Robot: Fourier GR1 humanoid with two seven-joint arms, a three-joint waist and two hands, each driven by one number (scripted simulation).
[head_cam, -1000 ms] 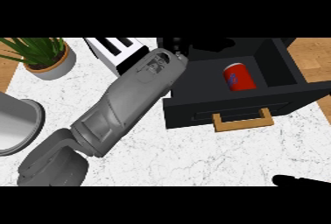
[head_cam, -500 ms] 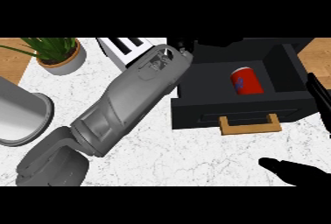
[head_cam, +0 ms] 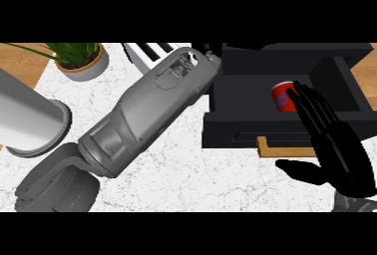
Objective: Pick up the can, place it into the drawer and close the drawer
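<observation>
The red can (head_cam: 281, 94) lies inside the open black drawer (head_cam: 243, 124) at the upper right of the head view. My right hand (head_cam: 335, 149) is open in front of the drawer. Its straight fingers (head_cam: 313, 107) point up over the drawer's front, their tips beside the can, and they cover part of the wooden handle (head_cam: 271, 146). My left forearm (head_cam: 147, 114) runs diagonally from the lower left. My left hand (head_cam: 212, 51) shows only as a dark shape at the drawer's back left corner, against the black drawer.
A potted plant (head_cam: 81, 62) stands at the upper left, and a tall grey cylinder (head_cam: 26, 119) is at the left edge. A white striped object (head_cam: 151, 50) lies behind the left forearm. Wooden surface (head_cam: 22, 57) borders the marble counter (head_cam: 191, 174).
My right hand has risen from the lower right edge up to the drawer's front. The can stays in the drawer, and the left arm holds its diagonal pose.
</observation>
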